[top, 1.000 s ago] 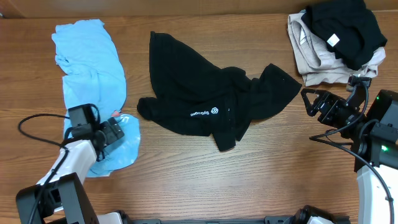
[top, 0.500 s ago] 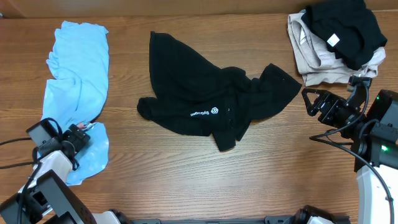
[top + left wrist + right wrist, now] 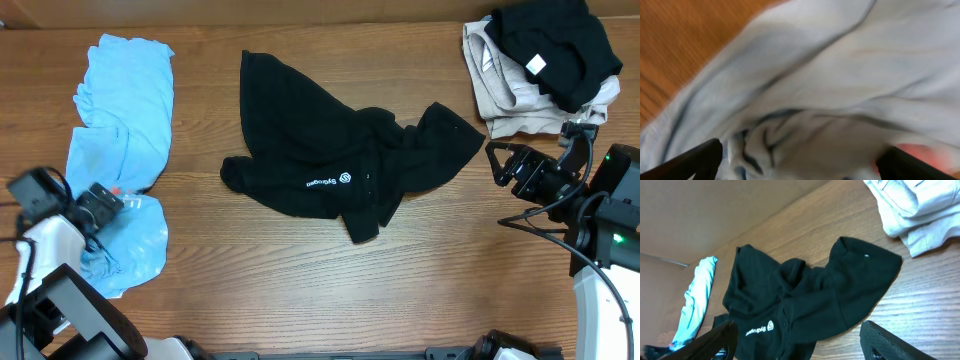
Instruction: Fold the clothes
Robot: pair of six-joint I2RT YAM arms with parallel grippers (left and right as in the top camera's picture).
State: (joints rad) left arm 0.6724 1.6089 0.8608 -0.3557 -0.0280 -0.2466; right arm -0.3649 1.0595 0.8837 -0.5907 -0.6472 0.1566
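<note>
A light blue garment [image 3: 120,130] lies crumpled along the table's left side and fills the left wrist view [image 3: 830,75]. My left gripper [image 3: 100,200] sits at its lower part. Its fingers [image 3: 797,160] are spread wide with blue cloth bunched between them, next to a small red mark [image 3: 912,152]. A black polo shirt [image 3: 330,160] with a white logo lies rumpled at the centre and also shows in the right wrist view [image 3: 805,295]. My right gripper [image 3: 505,165] is open and empty, just right of the black shirt [image 3: 795,340].
A pile of clothes stands at the back right: a beige garment [image 3: 510,100] with a black one [image 3: 550,40] on top. The beige one also shows in the right wrist view [image 3: 910,210]. Bare wood table [image 3: 300,290] lies in front of the black shirt.
My left gripper has moved left toward the table edge, dragging the blue garment's lower part left with it; the garment now lies narrower. The right arm and black shirt have not moved.
</note>
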